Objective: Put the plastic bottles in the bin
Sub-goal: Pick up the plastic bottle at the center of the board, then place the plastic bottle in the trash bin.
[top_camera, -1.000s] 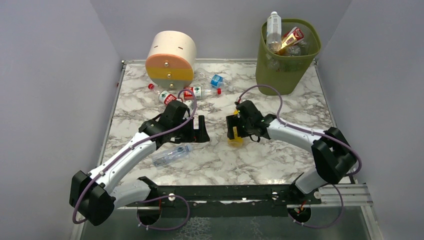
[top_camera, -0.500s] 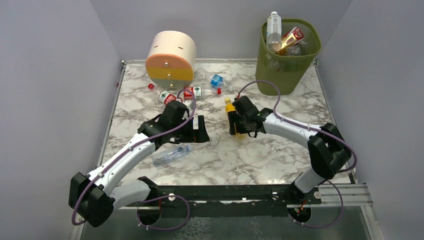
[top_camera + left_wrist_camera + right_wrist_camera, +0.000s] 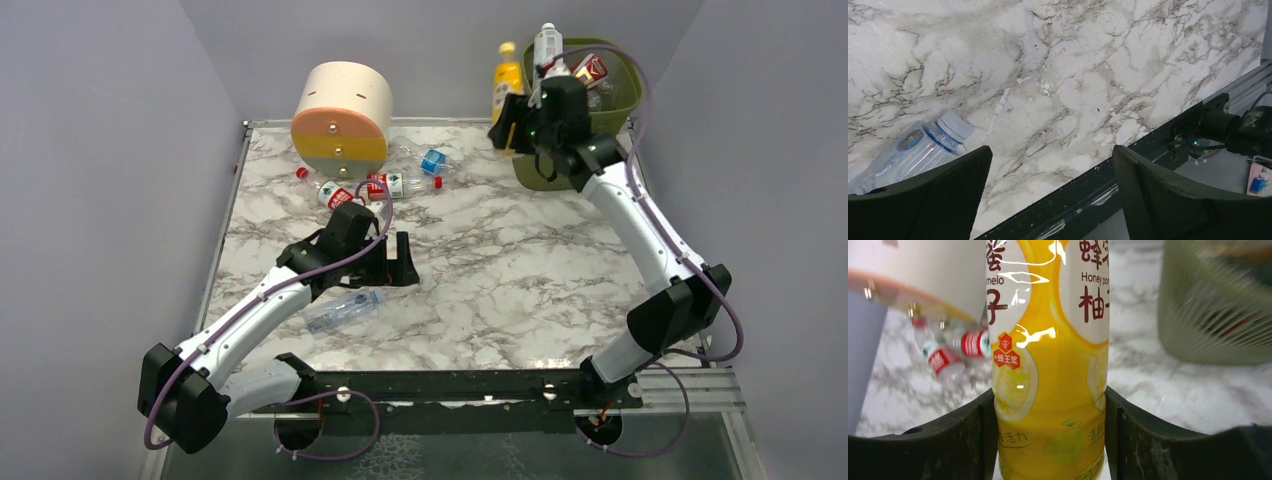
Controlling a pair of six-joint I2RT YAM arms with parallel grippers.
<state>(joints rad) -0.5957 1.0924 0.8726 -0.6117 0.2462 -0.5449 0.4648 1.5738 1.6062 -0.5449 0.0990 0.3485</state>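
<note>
Here, yellow bottle (image 3: 1048, 390), label (image 3: 1088, 270) reading "Honey pom"

Your marble counter (image 3: 500, 290) carries the drawer box (image 3: 342, 112), the bin (image 3: 527, 168), several bottles (image 3: 385, 185) lying beside the box, and one clear bottle (image 3: 343, 311) nearer you.

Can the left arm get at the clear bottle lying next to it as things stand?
Probably yes. The left gripper is open and sits just beside the clear bottle, which lies alone on the table with nothing between them.

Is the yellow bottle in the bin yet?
Not yet. The right gripper holds the yellow bottle upright beside the bin.
</note>
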